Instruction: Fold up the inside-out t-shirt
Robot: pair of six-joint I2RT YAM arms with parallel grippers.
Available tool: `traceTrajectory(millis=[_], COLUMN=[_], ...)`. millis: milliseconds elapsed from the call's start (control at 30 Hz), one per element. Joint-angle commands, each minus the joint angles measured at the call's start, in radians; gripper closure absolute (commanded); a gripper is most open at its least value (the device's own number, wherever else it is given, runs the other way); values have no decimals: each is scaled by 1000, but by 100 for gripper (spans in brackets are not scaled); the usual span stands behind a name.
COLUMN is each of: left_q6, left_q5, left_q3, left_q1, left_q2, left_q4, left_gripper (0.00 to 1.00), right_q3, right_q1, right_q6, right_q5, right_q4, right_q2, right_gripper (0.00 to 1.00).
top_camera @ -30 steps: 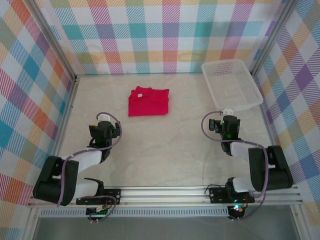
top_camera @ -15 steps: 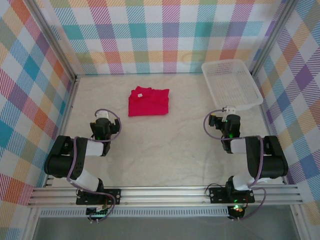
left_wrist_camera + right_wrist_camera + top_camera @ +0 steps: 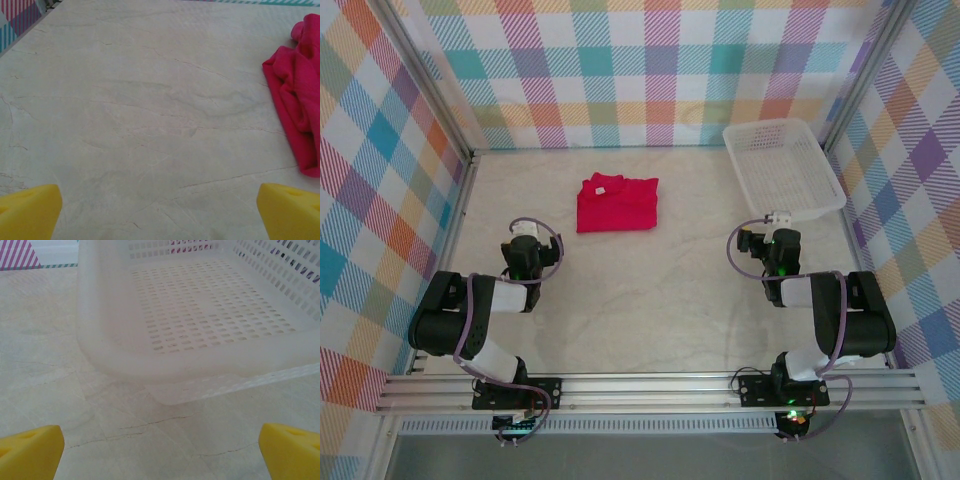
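Folding looks done, t-shirt (image 3: 616,203) compact at upper centre, so left gripper (image 3: 527,234) and right gripper (image 3: 778,217) sit released, empty, below.

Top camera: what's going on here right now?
Nothing is being handled. The bright red short-sleeved fabric t-shirt lies as a compact, roughly rectangular bundle on the far middle of the pale marble-look table, with neither arm touching it. The left gripper is open and empty and sits low over bare table, short of the shirt. The right gripper is also open and empty, and faces the white perforated plastic basket, which has nothing in it.
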Motion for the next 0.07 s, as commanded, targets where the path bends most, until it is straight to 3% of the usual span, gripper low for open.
traceTrajectory(millis=[0, 33], left_q6=[-4, -4], left_q5=[22, 20], left_q3=[15, 14], left_q1=[8, 8], left_q2=[3, 2], left_q4=[22, 23], left_gripper=[0, 0], right_q3=[-3, -3], right_q1=[-3, -4], right_q6=[16, 16], right_q5=[-21, -21], right_q4=[42, 42], right_q2=[1, 1], right_gripper=[0, 0])
